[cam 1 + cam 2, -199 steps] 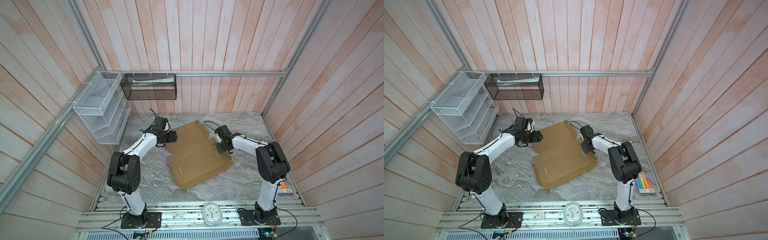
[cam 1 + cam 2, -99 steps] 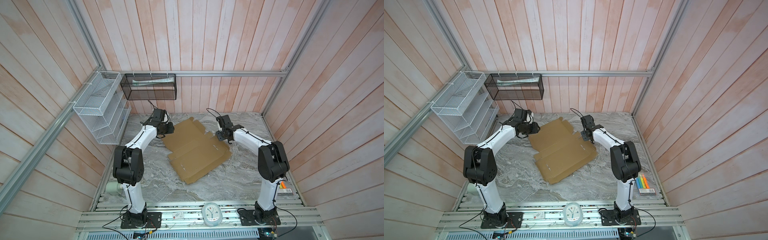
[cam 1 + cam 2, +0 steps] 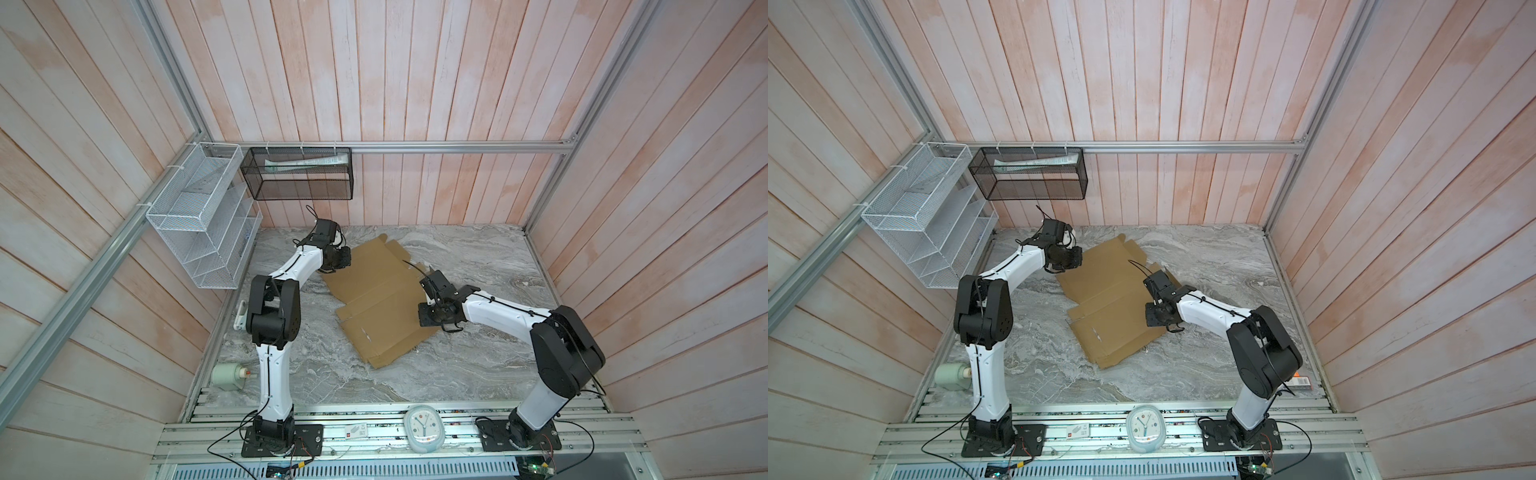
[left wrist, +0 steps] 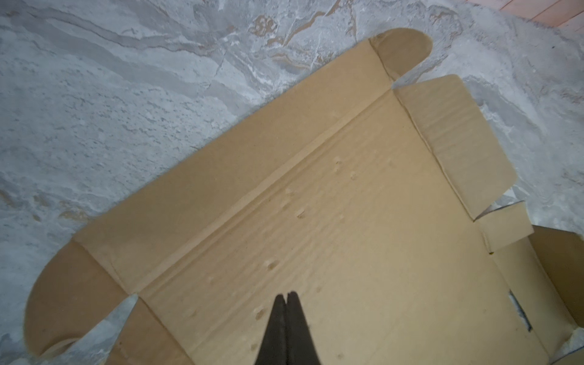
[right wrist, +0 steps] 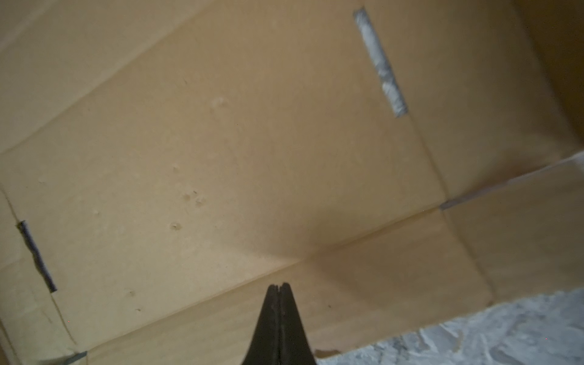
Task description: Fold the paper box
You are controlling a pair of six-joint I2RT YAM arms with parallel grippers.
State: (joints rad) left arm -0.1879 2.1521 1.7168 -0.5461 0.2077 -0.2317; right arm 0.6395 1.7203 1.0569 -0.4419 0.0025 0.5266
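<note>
Left wrist view: closed left gripper (image 4: 287, 295) from wide, empty, tips just over box (image 4: 347, 221); right gripper (image 5: 278, 287) likewise pinched together. Nothing held; probably pressing next.

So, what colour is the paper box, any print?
Plain brown, no print; the paper box shows best in the left wrist view.

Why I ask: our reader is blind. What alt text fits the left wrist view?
The left gripper, jaws shut, points at an unfolded brown paper box lying on the grey marbled table, its rounded tabs and one slit visible.
</note>
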